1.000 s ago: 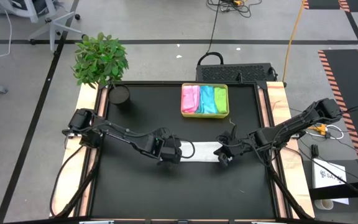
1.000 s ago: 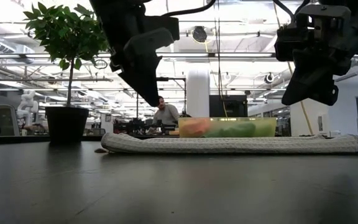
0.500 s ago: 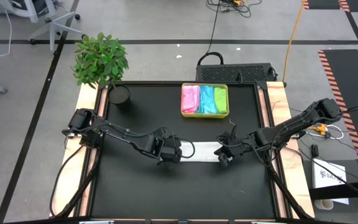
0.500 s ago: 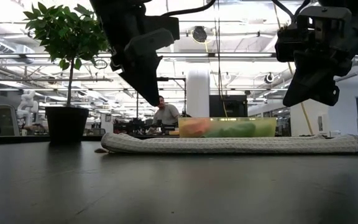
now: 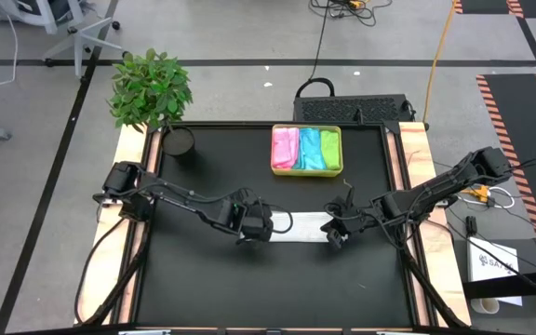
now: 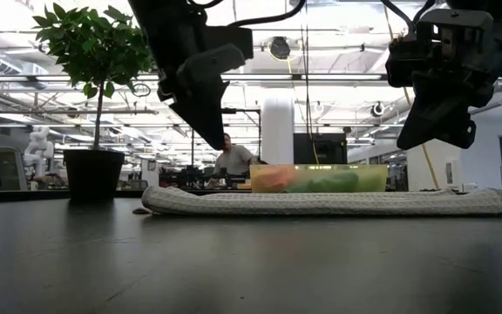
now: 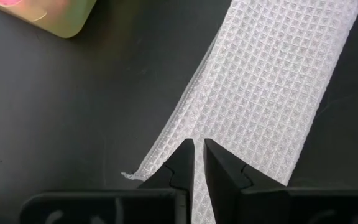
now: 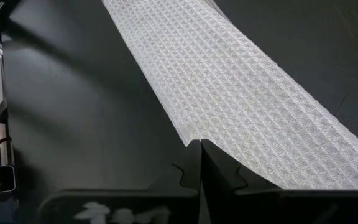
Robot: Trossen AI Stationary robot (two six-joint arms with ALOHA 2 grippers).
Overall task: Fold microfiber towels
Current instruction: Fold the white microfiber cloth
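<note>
A white waffle-weave towel [image 5: 301, 226] lies flat on the black table as a long folded strip [image 6: 321, 202], running left to right. My left gripper [image 5: 254, 230] hangs above its left end [image 7: 198, 149], with a narrow gap between the fingertips and nothing in it. My right gripper [image 5: 335, 234] hangs above the strip's right part [image 8: 200, 146], shut and empty. In the low view both grippers [image 6: 214, 139] [image 6: 438, 135] stand clear above the cloth. Folded pink [image 5: 286, 147], blue [image 5: 309, 147] and green [image 5: 328, 149] towels lie side by side in the tray.
The yellow-green tray [image 5: 306, 172] stands at the far middle of the table. A potted plant [image 5: 152, 88] fills the far left corner. Black table top lies bare in front of the strip. Beyond the table a person [image 6: 232, 159] shows in the room.
</note>
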